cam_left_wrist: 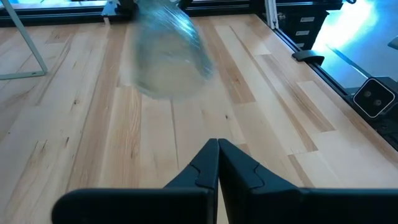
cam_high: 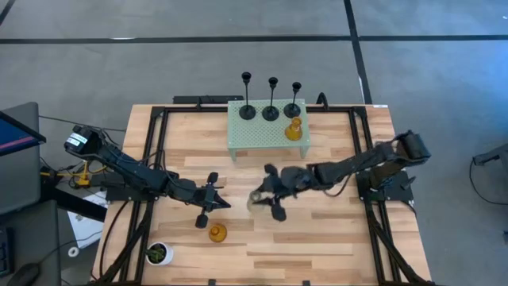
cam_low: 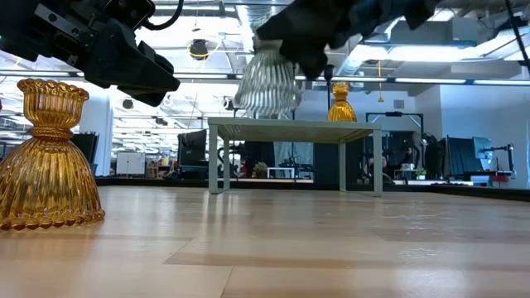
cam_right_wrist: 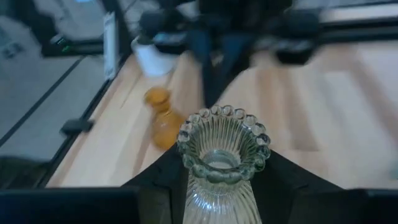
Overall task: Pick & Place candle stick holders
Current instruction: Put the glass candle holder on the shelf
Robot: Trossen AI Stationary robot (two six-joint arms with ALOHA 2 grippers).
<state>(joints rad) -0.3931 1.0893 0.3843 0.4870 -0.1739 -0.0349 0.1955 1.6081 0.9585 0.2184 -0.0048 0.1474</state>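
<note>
Your pale grey holder (cam_right_wrist: 222, 163) hangs above the worktop (cam_high: 333, 230) centre, right gripper (cam_high: 268, 199) jaws clamped on its narrow neck. It looks like ribbed glass: stiff, slippery, breakable. Left gripper (cam_high: 208, 200) waits nearby, jaws together.

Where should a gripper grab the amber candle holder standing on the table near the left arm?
Grip the amber holder at its narrow waist between cup and flared ribbed skirt, coming down from above with fingers either side. It stands upright, and the left gripper, shut, is nearest.
</note>
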